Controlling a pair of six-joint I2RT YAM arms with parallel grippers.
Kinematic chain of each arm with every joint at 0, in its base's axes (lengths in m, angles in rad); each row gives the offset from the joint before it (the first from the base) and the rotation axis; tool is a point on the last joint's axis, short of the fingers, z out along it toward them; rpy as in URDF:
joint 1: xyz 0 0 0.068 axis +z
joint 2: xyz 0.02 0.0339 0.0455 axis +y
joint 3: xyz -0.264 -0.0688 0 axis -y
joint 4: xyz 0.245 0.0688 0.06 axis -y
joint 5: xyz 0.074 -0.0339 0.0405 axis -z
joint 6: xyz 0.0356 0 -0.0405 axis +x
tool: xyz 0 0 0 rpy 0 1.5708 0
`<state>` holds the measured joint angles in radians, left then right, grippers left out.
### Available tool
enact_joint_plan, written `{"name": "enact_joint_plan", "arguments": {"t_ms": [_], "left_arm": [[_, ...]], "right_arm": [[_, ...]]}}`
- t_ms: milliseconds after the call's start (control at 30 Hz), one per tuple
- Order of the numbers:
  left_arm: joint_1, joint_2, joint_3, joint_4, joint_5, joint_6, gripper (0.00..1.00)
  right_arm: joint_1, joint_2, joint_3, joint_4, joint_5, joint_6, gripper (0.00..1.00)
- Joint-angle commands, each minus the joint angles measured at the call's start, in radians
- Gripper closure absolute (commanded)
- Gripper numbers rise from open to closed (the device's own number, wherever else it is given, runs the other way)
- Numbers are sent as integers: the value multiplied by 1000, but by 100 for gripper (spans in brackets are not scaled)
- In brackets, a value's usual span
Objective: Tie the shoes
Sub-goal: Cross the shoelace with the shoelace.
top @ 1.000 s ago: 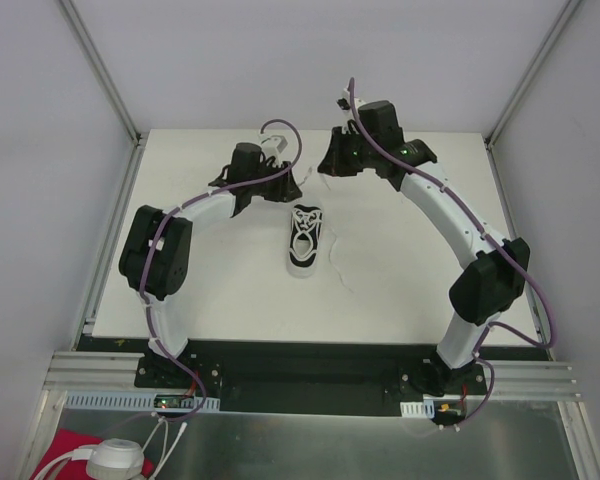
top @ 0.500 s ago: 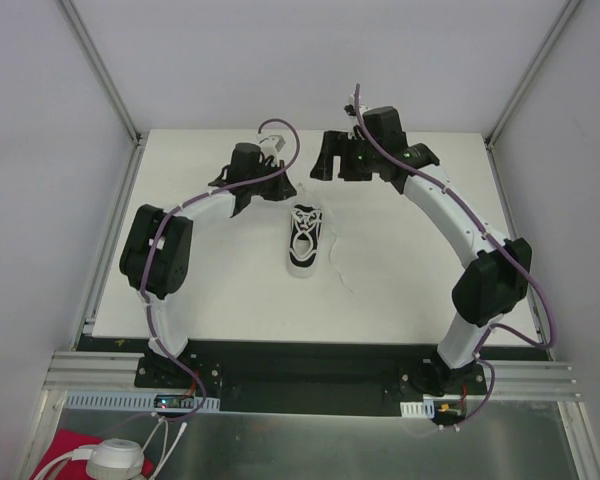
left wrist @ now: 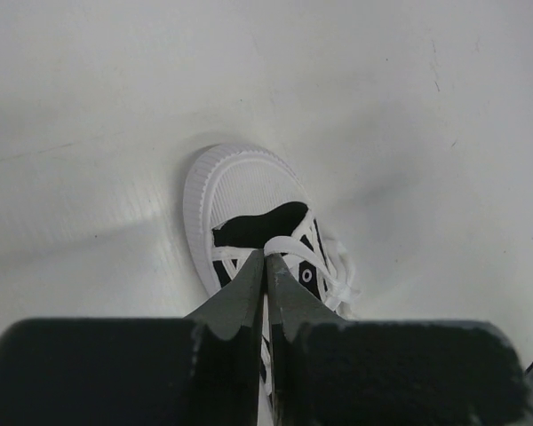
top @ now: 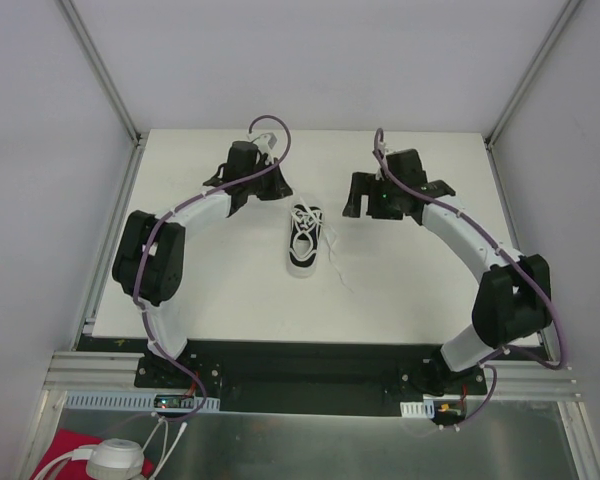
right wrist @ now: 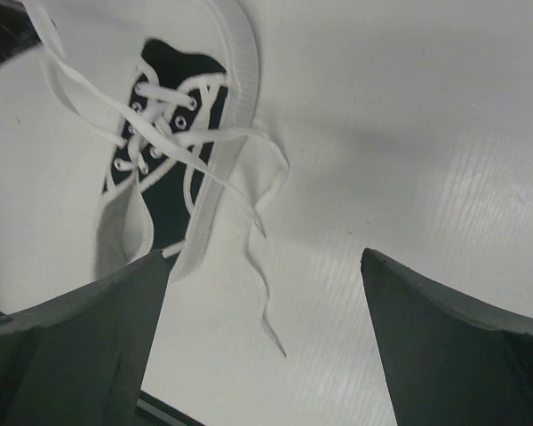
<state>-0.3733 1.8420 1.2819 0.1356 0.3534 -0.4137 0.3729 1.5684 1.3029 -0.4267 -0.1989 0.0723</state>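
At mid-table [top: 210,290], your sneaker [top: 305,243] lay with laces [right wrist: 204,135] loose; no knot or bow existed, so all tying remained. Left claw [left wrist: 265,262] was pinched shut; right claw [right wrist: 266,257] gaped wide.

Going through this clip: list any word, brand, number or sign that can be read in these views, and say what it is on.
No text can be read in any view.
Sneaker: no brand, label or number shows on its toe, side or laces.
Table: plain white, with no markings.
Small parts at the arm bases: too small to tell whether they carry any print.
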Motion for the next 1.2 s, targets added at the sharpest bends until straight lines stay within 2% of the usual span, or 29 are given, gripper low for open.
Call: {"name": "enact_joint_plan", "arguments": {"t_ms": [0, 100, 167, 333, 567, 800, 933, 1167], "left_arm": [[-4, -66, 0, -8, 10, -57, 100], [-3, -61, 7, -8, 13, -63, 100], [-3, -58, 8, -10, 18, -66, 100], [-4, -56, 5, -13, 30, -68, 100], [-4, -59, 8, -21, 29, -63, 100], [-4, -61, 10, -25, 30, -63, 100], [-4, -66, 5, -27, 33, -59, 100], [-6, -69, 2, -27, 41, -59, 100]], "right_arm": [[50, -21, -82, 52, -36, -63, 8], [115, 22, -88, 77, -46, -66, 15], [139, 56, -93, 100, -46, -65, 26], [146, 149, -82, 143, -62, -57, 47], [156, 229, -36, 146, -62, -60, 55], [158, 298, -13, 183, -71, -43, 57], [161, 338, 7, 195, -71, -28, 65], [164, 377, 59, 180, -48, -42, 71]]}}
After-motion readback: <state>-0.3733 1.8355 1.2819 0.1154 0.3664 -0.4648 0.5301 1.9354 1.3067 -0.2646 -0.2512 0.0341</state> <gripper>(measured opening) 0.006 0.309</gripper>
